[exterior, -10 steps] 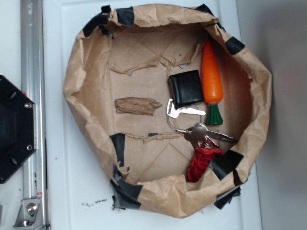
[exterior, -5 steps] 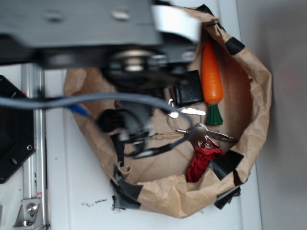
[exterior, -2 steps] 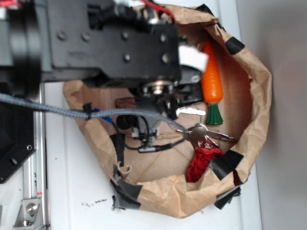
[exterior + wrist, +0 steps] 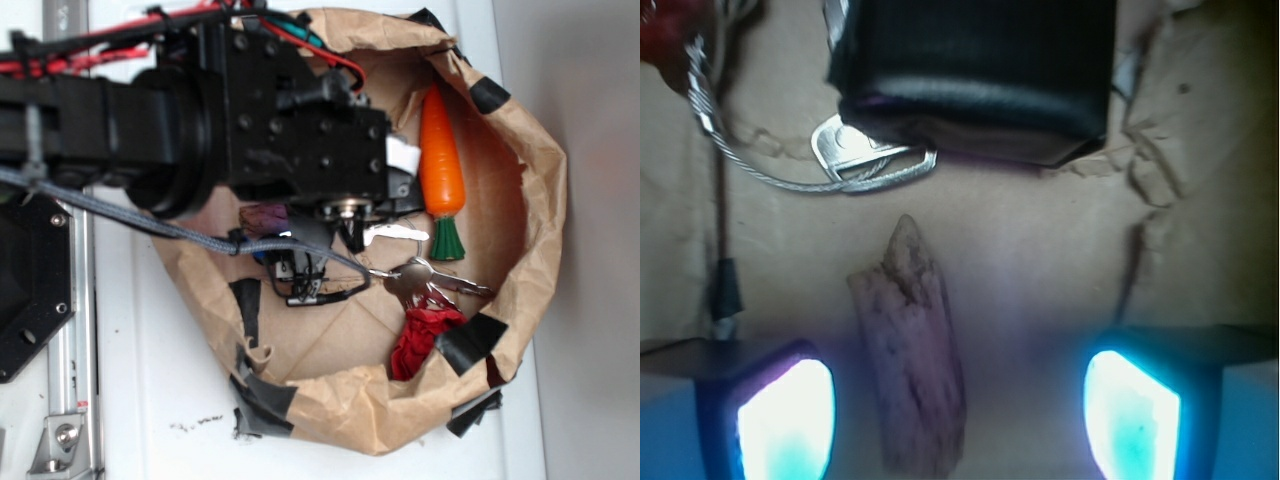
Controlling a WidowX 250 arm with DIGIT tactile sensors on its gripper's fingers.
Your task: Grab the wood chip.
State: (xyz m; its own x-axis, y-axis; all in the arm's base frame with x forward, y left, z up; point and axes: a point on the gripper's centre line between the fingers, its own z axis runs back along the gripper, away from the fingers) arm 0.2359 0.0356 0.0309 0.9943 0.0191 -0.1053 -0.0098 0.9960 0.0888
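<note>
The wood chip (image 4: pixel 908 350) is a rough brown sliver lying flat on the paper floor of the bag. In the wrist view it lies between my two lit fingertips, closer to the left one (image 4: pixel 785 420) than the right one (image 4: pixel 1132 415). My gripper (image 4: pixel 958 420) is open and empty, and neither pad touches the chip. In the exterior view the arm covers most of the chip; only its left end (image 4: pixel 258 214) shows under my gripper (image 4: pixel 268 224).
A black wallet (image 4: pixel 975 70) lies just beyond the chip's tip, with a silver key (image 4: pixel 865 160) on a wire ring beside it. An orange toy carrot (image 4: pixel 441 160), a key bunch (image 4: pixel 420 275) and red cloth (image 4: pixel 425 335) lie at the right. The crumpled paper bag wall (image 4: pixel 540 200) surrounds everything.
The arm has swung in over the bag, which held no arm two seconds ago, and come down over the chip. The open fingers now straddle the chip. The objects have not moved.
</note>
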